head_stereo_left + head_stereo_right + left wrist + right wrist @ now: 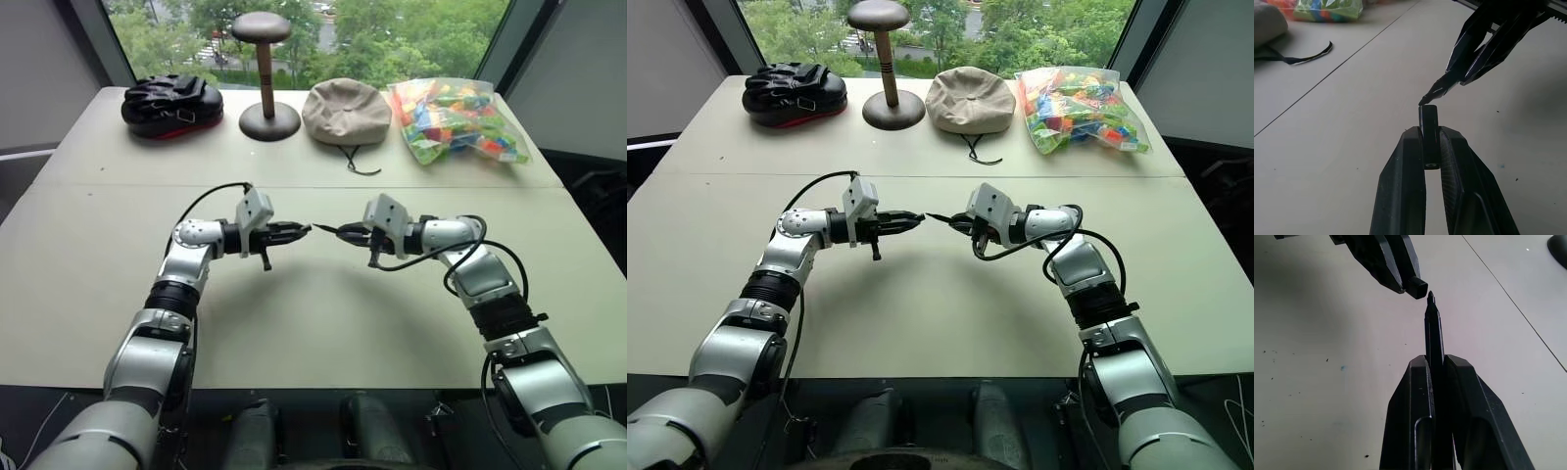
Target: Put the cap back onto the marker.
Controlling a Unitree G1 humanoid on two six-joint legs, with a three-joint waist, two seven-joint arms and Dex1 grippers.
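Above the middle of the pale table, my two grippers face each other, tips almost meeting. My left gripper is shut on the small black cap, whose open end sticks out past the fingertips. My right gripper is shut on the thin dark marker, with its pointed tip sticking out toward the cap. The marker tip sits just at the cap's mouth, slightly off to one side, with a very small gap; in the right wrist view the cap lies just beyond the tip.
Along the table's far edge stand a black padded helmet, a wooden hat stand, a beige cloth hat with a dark cord, and a clear bag of coloured bricks. A seam crosses the tabletop behind the grippers.
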